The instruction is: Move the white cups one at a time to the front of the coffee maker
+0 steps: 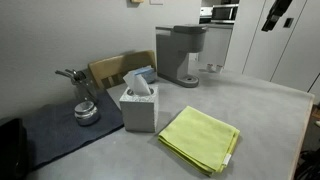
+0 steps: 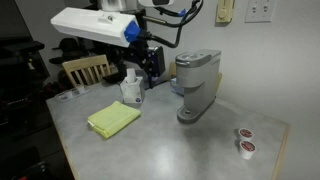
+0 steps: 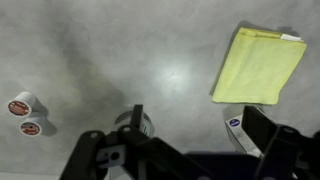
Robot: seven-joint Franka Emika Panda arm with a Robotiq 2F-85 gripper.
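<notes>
Grey table [image 3: 120,50]: 2 white cups [image 2: 244,133] sit together near the coffee maker [image 2: 195,85]; claw [image 3: 196,125] spread wide, holding nothing.

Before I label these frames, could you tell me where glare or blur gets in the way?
Wrist view: a soft glare patch on the table, the claw dark and blurred along the bottom, the cups clear enough. Exterior views: even light, coarse detail; in an exterior view the cups are specks.
</notes>
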